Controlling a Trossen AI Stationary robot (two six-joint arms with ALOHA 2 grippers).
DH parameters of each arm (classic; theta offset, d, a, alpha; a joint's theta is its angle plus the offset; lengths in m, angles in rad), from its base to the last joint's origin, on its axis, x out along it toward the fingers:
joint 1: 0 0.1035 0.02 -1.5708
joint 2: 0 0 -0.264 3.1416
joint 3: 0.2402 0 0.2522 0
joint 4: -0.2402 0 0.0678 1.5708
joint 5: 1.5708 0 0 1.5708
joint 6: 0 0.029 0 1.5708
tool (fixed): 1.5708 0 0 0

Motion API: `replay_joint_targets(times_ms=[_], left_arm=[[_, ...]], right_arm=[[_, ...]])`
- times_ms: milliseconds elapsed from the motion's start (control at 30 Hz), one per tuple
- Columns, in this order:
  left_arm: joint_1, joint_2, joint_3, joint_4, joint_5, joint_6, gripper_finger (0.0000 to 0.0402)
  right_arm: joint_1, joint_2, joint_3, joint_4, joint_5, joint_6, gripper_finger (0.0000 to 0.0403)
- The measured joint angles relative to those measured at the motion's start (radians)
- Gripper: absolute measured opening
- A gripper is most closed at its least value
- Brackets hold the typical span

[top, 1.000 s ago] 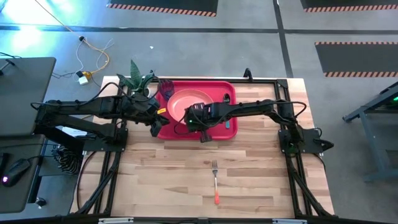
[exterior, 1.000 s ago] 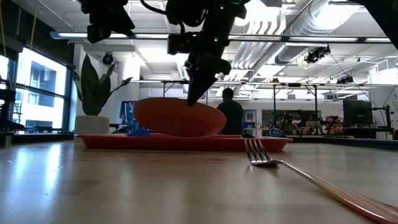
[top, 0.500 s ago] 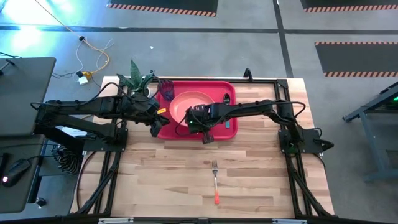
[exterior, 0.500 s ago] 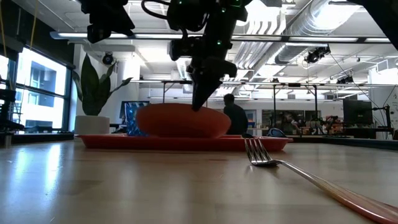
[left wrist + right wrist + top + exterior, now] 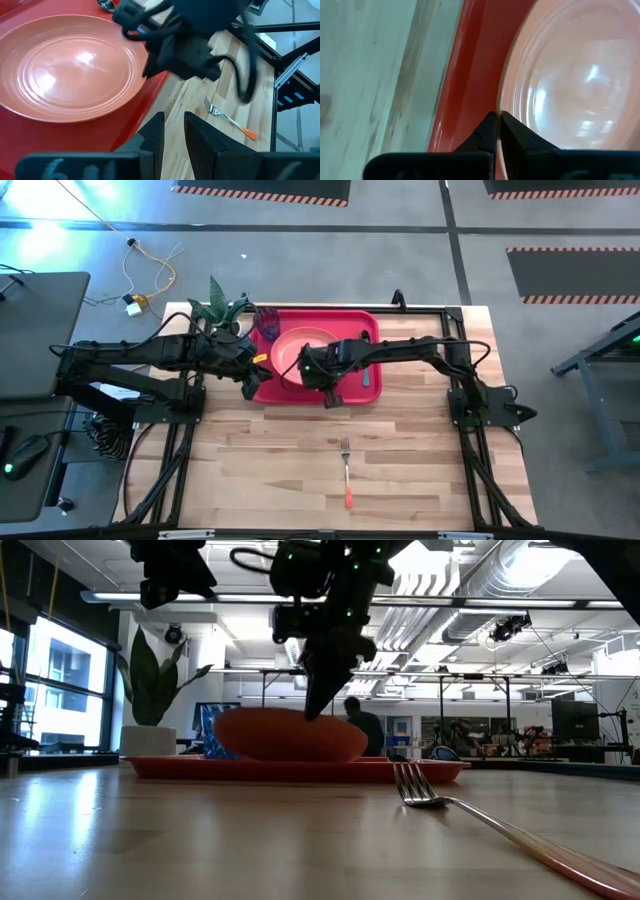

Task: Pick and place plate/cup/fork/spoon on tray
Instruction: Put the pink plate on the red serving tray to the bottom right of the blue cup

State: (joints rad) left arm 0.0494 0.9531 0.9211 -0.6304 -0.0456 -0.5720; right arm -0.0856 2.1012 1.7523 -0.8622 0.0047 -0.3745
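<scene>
Red tray at the table's far middle, low raised rim, rounded corners, glossy plastic. In it: the plate, round, salmon-pink, smooth with concentric rings and a raised rim, tilted over the tray's middle, its near edge lifted; the cup, translucent blue-purple, at the tray's far left corner; the spoon, teal handle, lying near the tray's right side. Fork outside the tray, well apart from it on the bare wooden table, metal tines pointing toward the tray, orange-red handle toward the near edge. Right gripper over the plate's near rim; in its wrist view the two dark fingers are nearly together, only a thin slit between, tips at the plate rim, pinching it. Left gripper waits at the tray's left edge, fingers slightly apart, holding nothing. Potted plant beside the tray's far left corner.
</scene>
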Motion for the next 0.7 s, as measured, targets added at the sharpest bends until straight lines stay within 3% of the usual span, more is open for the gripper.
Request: replay_joint_targets(times_ms=[700], left_arm=[[0.0, 0.0, 0.001, -0.001, 0.0, 0.0, 0.0062]], right_arm=[[0.003, 0.039, 0.0, 0.011, -0.032, -0.009, 0.0013]])
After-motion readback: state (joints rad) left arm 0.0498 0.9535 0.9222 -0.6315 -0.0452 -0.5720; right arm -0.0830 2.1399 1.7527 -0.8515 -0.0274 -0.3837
